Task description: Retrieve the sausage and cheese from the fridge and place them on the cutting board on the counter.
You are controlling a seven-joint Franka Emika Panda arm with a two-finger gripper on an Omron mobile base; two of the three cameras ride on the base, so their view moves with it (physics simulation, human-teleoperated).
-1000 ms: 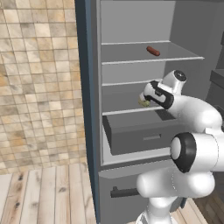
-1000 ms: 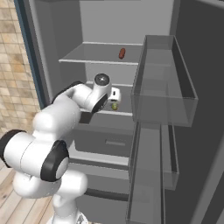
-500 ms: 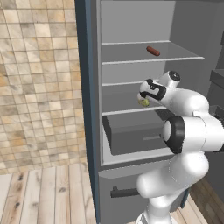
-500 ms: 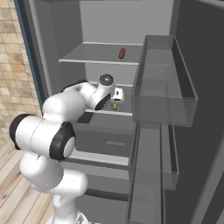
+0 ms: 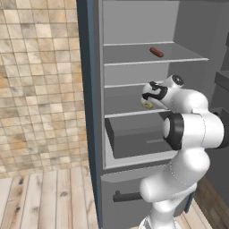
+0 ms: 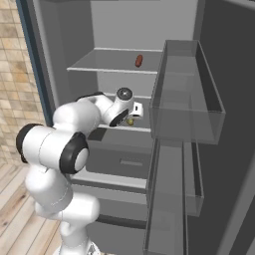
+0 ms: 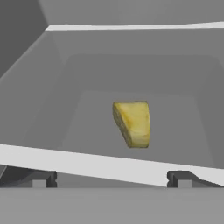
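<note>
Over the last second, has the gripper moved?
Yes. The gripper has pushed deeper into the fridge, closer to the cheese on the middle shelf.

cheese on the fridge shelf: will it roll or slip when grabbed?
The cheese looks like a wedge with flat faces, so it probably won't roll. Its tapered sides may let it squirt from the open pincer. It looks small, likely light, so a push could slide it along the shelf.

We found the sausage (image 5: 156, 52) on the fridge's (image 5: 134, 134) upper shelf; one shelf lower lay the cheese (image 7: 132, 124), just ahead of the gripper (image 5: 146, 99); the drawer (image 5: 134, 134) sat beneath that shelf.
</note>
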